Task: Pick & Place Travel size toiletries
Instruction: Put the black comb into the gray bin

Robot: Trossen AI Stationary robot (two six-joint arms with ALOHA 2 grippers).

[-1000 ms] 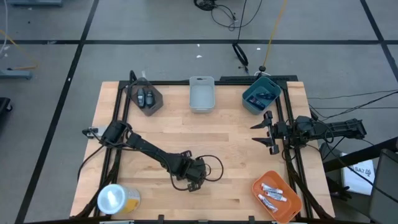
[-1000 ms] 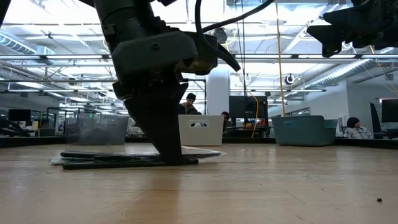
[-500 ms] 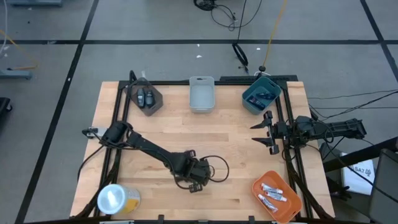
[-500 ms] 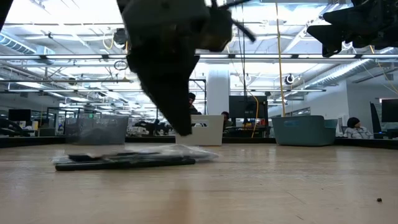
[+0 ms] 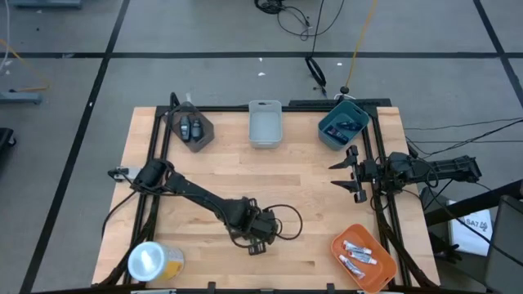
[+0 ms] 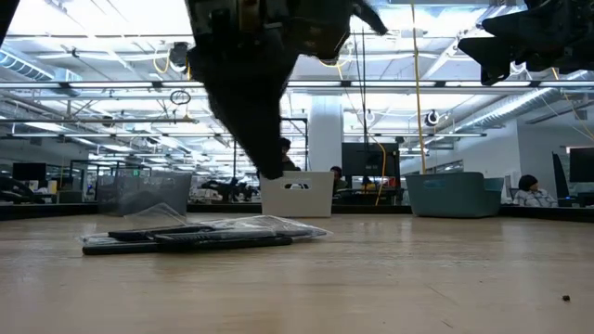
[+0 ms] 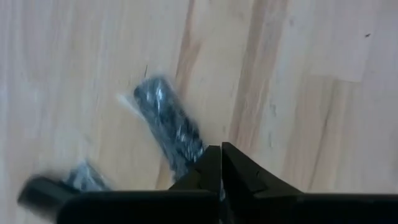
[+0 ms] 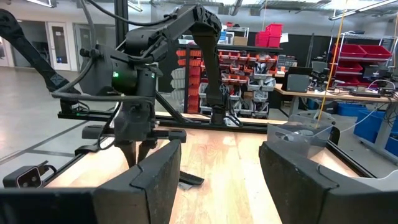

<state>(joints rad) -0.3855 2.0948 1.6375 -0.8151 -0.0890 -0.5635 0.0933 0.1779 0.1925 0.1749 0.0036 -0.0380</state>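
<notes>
Step in hand: picking up the black sticks, which lie flat in their clear wrapper on the wooden table, toward its front and left of centre; judged a pick that has not taken hold.
Left gripper: above the sticks, fingers pressed together with no gap; nothing is visibly between them, and the low view shows the sticks resting on the table below the fingertips.
Right gripper: parked at the table's right edge, raised off the surface, its fingers apart and holding nothing.
Other toiletries: two dark grey oval pieces in the dark bin at the back left; silvery-white tubes in the orange bin at the front right; dark items in the teal bin at the back right, too small to name.
Next move, as judged: the left fingers need to part, come down astride one stick, and close on it before lifting.
Low view only: the clear gap between fingertips and wrapper.
Left wrist view only: the closed fingertips, and one wrapped stick lying just beyond them.
High view only: the orange bin and both arms' places on the table.
</notes>
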